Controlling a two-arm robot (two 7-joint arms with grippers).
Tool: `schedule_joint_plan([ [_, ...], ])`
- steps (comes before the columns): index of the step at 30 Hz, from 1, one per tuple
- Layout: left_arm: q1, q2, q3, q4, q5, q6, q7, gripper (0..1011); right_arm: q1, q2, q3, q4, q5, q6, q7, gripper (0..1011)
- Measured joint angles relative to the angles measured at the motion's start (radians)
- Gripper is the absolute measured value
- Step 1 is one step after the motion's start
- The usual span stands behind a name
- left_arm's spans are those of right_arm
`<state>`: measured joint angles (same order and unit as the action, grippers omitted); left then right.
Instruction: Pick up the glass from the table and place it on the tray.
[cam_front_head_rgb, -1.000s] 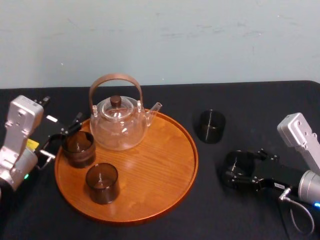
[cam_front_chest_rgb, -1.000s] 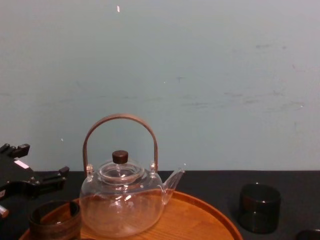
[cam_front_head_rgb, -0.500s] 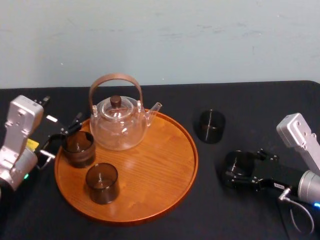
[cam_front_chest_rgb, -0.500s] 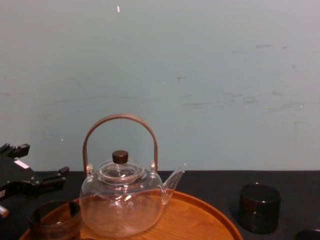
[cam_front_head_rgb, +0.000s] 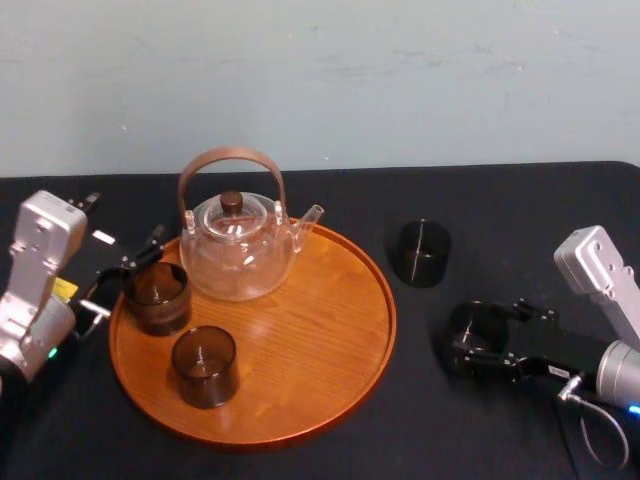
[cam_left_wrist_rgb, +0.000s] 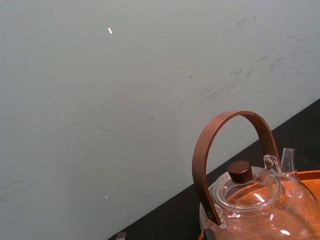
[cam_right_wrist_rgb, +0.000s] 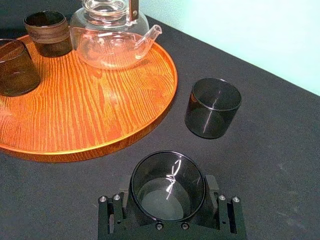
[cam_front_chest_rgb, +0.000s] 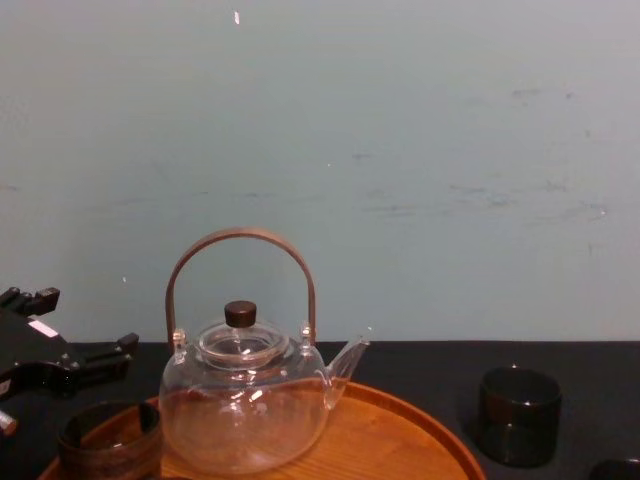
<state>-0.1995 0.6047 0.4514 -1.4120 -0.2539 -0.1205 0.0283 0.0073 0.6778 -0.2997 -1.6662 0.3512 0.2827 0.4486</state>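
Smoked glass (cam_right_wrist_rgb: 167, 187): upright on the black table (cam_front_head_rgb: 520, 200), clasped at its walls by right gripper (cam_front_head_rgb: 476, 338) | wooden tray (cam_front_head_rgb: 330, 340): just to that gripper's left, bare wood facing it | left gripper (cam_front_head_rgb: 125, 272): parked at tray's left rim, fingers spread | second smoked glass (cam_front_head_rgb: 424, 252): farther back, free.

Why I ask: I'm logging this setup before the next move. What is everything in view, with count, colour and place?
Tray: one, orange-brown, on the table.
Teapot: one, clear with brown handle, at the tray's back.
Glasses on tray: two, smoky brown, tray's left side.
Loose glass: one, dark, on the table right of the tray.
Held glass: one, dark, on the table farther right.
Table: one, black.
Wall: one, pale green, behind.
Left gripper: one, black, open, beside the tray's left edge.
Right gripper: one, black, shut on the held glass.
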Motion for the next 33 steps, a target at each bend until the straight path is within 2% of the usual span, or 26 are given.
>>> schedule_joint_plan([
  [10, 0.0, 0.0, 0.0, 0.0, 0.0, 0.0, 0.0, 1001, 0.0, 0.0, 0.0, 0.0, 0.001, 0.0, 0.0, 901],
  [20, 0.0, 0.0, 0.0, 0.0, 0.0, 0.0, 0.0, 1001, 0.005, 0.007, 0.017, -0.014, 0.028, 0.0, 0.008, 901],
  [28, 0.0, 0.0, 0.0, 0.0, 0.0, 0.0, 0.0, 1001, 0.043, 0.015, 0.018, -0.032, 0.047, -0.006, 0.027, 901],
  [33, 0.0, 0.0, 0.0, 0.0, 0.0, 0.0, 0.0, 1001, 0.084, 0.017, -0.008, -0.028, 0.048, -0.018, 0.054, 901],
])
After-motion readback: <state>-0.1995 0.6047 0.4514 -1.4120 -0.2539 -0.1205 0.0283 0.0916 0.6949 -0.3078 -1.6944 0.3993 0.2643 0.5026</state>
